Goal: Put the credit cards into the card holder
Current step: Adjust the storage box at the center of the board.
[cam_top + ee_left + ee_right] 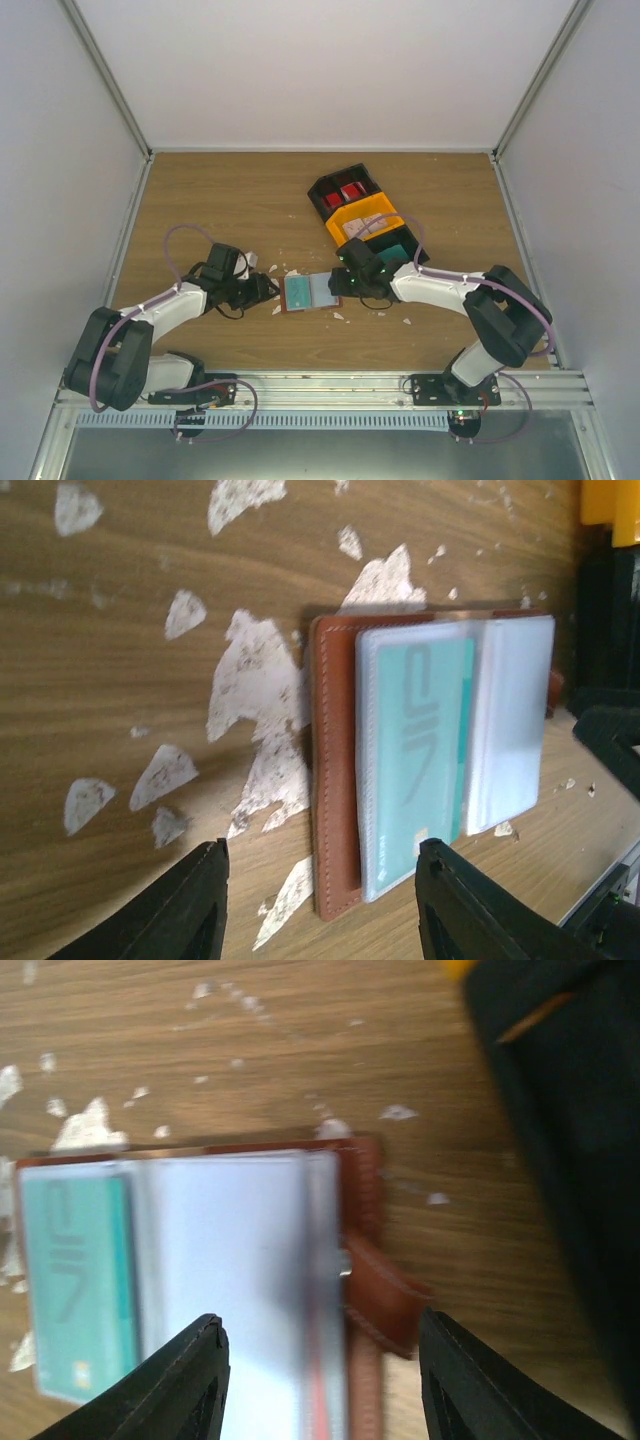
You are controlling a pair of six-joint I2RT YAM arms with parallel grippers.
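The card holder [308, 292] lies open and flat on the wood between my two grippers, its brown leather edge [335, 770] toward the left gripper. A teal credit card [415, 770] sits inside its clear pocket, beside a pale pocket [510, 720]. My left gripper [320, 905] is open, its tips straddling the holder's leather edge without touching it. My right gripper [320, 1380] is open too, hovering over the pale pocket [230, 1260] and the snap tab [385, 1290]. The teal card [75, 1280] also shows in the right wrist view. Red cards [342, 194] lie in the tray.
A black-and-orange three-compartment tray [365, 215] stands just behind the right gripper, and its black wall [570, 1110] is close on that gripper's right. Small torn white scraps [255, 680] are scattered on the wood round the holder. Grey walls enclose the table.
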